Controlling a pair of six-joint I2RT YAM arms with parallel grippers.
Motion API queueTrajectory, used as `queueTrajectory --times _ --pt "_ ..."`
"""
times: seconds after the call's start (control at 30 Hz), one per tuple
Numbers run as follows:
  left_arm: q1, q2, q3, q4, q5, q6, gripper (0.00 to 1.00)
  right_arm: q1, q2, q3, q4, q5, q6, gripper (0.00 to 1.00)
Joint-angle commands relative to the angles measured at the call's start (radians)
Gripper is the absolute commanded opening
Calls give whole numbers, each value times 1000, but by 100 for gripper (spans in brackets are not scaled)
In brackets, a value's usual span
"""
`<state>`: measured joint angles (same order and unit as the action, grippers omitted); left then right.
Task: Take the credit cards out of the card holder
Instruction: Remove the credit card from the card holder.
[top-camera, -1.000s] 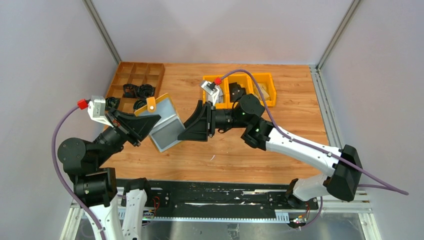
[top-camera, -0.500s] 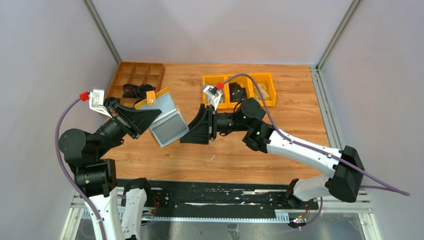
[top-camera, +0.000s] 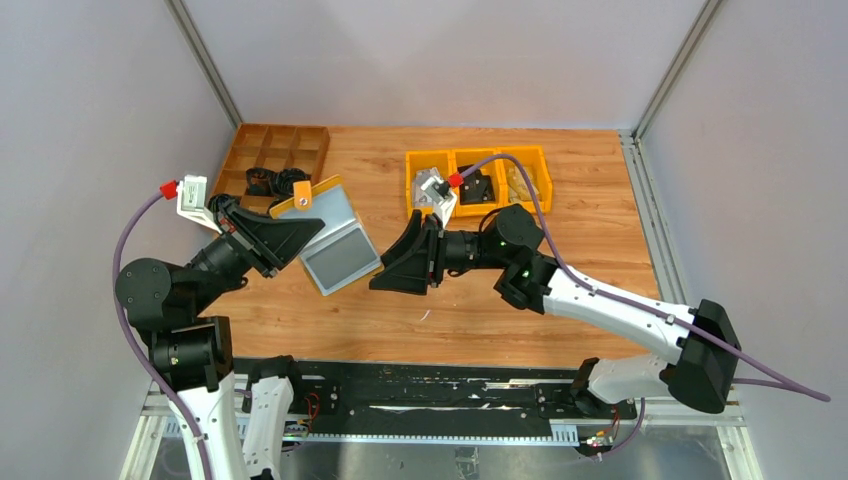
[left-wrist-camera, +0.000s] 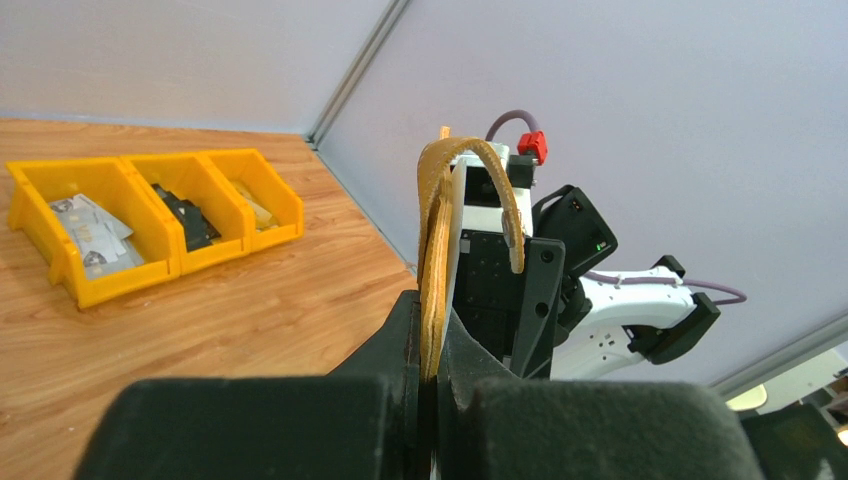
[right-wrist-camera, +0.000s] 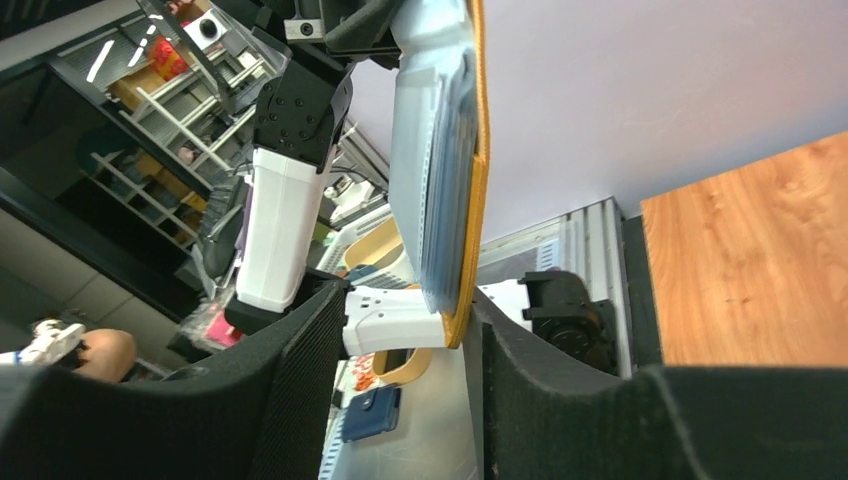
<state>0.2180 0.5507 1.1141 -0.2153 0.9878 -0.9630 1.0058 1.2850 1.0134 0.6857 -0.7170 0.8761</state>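
Observation:
My left gripper (top-camera: 303, 240) is shut on the mustard-yellow card holder (top-camera: 338, 248) and holds it open above the table, its grey-blue inside facing up. In the left wrist view the card holder (left-wrist-camera: 437, 230) stands edge-on in the shut gripper (left-wrist-camera: 432, 345). My right gripper (top-camera: 382, 275) is open at the holder's lower right edge. In the right wrist view the holder (right-wrist-camera: 462, 190) reaches between the open gripper's (right-wrist-camera: 410, 345) fingertips, close to the right finger (right-wrist-camera: 540, 400). Layered pale edges sit in its sleeves; single credit cards cannot be told apart. Whitish cards (left-wrist-camera: 88, 228) lie in the left yellow bin.
Three yellow bins (top-camera: 524, 155) stand at the back middle, holding cards, black pieces and tan pieces. A wooden compartment tray (top-camera: 285, 148) with black pieces stands at the back left. Grey walls close in the table on three sides.
My left gripper lifted and turned the card holder a little towards the back, then held still. My right gripper drew back slightly to the right and down along the holder's edge.

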Motion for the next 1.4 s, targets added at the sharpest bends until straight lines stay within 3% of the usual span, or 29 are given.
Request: queueTrajectory --times 0.0,0.17,0.63,0.7,0.9,1.37 --pt "-3 13 19 38 23 -43 0 -9 -47 -4 -20 52 -93 48" --pt "-3 -6 16 64 43 -52 0 -9 -35 23 -60 73 -113 32" --pt "-3 -23 -4 103 75 -91 0 -9 -29 38 -1 182 -75 8" --pt "-3 -26 -9 100 81 -85 0 -9 -11 52 9 175 -49 10" --pt "-4 -28 -17 88 87 -65 0 -9 34 77 66 159 26 36" --pt "-3 -26 -8 82 95 -43 0 -7 35 101 84 145 79 55"
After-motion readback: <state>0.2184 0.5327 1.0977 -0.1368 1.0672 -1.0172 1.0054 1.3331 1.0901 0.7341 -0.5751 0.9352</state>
